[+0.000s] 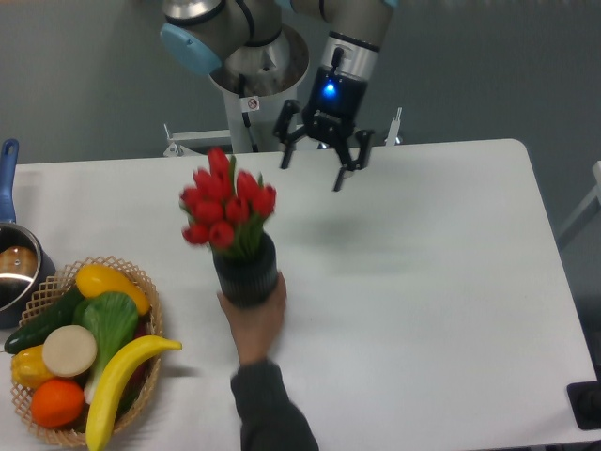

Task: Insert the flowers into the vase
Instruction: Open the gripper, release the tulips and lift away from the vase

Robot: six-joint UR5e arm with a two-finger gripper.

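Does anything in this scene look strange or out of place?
Yes. A person's hand holds the vase from the near edge. The flowers already sit in it, while the gripper hangs open and empty behind.

1. The flowers' (226,209) stems are hidden inside the vase (246,271)
2. The vase's base is covered by a hand (254,319)
3. The pot (16,266) is cut off by the left edge
4. The arm above the claw (317,162) is cropped at the top
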